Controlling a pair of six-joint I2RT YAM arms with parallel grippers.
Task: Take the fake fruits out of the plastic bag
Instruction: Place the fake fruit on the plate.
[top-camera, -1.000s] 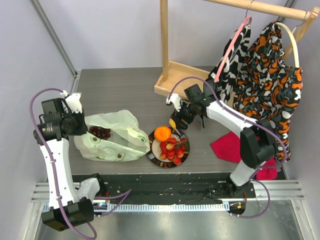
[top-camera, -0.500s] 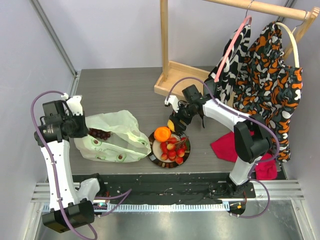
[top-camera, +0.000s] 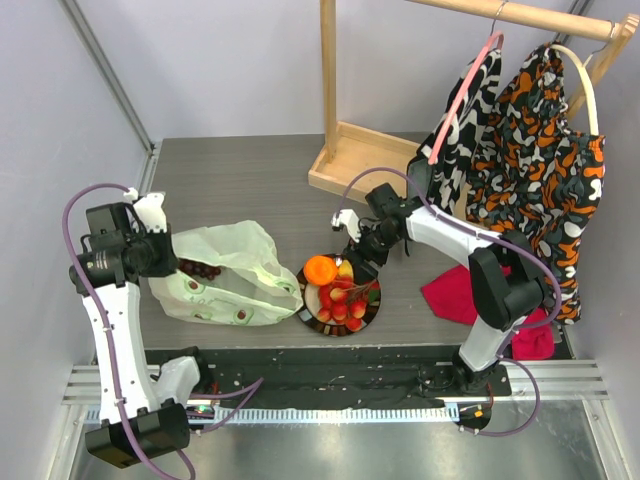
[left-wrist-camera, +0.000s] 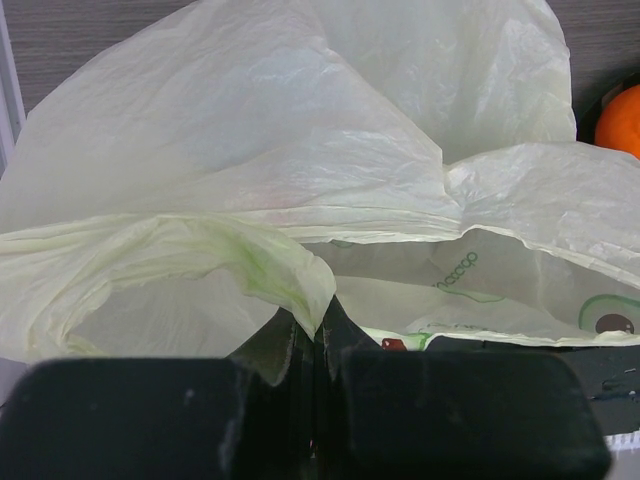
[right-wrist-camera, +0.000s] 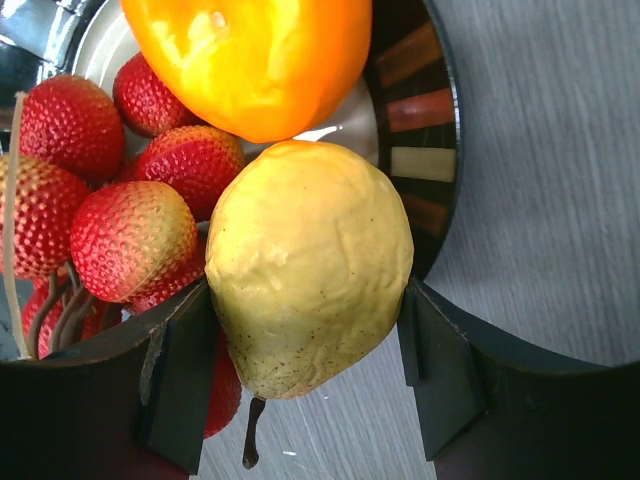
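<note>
Yellow fruit (right-wrist-camera: 305, 250) tight in right hand (right-wrist-camera: 305, 335) at plate (right-wrist-camera: 420, 120); bag (left-wrist-camera: 300, 130) in closed left hand (left-wrist-camera: 315, 345).

Left pincer (left-wrist-camera: 318, 338) tight together on an upright arm; right pincer (right-wrist-camera: 310, 350) wide, apparently low, arm outstretched leftward.

Crumpled green bag (top-camera: 238, 252), grapes (top-camera: 200, 268) inside, fruits (top-camera: 340, 298) beside

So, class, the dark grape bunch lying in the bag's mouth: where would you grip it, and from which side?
The grape bunch lies exposed in the open mouth of the plastic bag, whose edge the left gripper pinches. Probably grip across its lumpy middle, coming down from above; the film likely blocks the sides.
</note>
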